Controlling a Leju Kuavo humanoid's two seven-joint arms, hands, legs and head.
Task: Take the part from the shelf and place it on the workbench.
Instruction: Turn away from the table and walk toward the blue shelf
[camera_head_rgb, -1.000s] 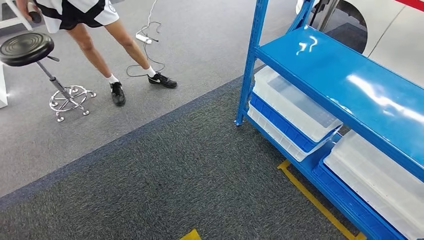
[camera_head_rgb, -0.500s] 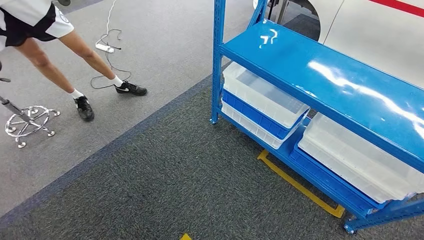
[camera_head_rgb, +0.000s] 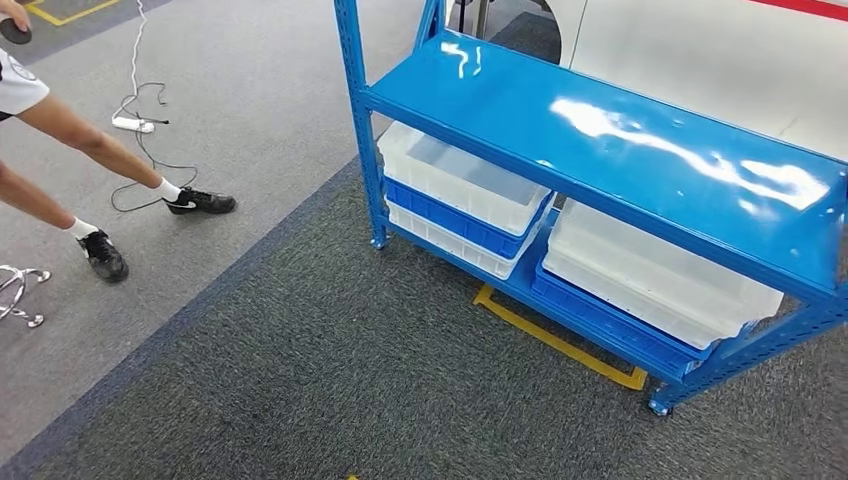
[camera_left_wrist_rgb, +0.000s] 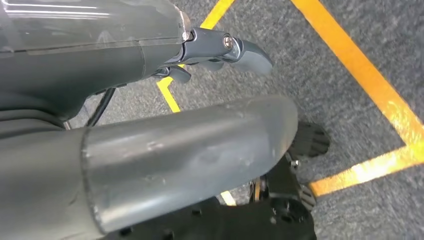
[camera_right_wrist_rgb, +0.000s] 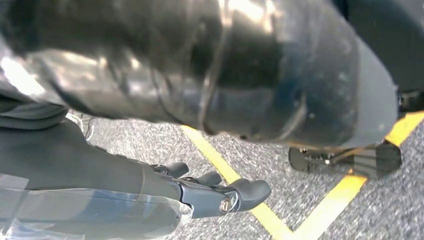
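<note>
Standing before the blue shelf (camera_head_rgb: 600, 150), which fills the right of the frame, the robot seems at the very start: no part is identifiable on the bare top board, and the clear bins (camera_head_rgb: 460, 180) below look empty. The left robot hand (camera_left_wrist_rgb: 220, 50) and right robot hand (camera_right_wrist_rgb: 220, 192) hang over the carpet, fingers loosely extended, holding nothing. Finding, grasping and carrying the part to the desk all remain.
</note>
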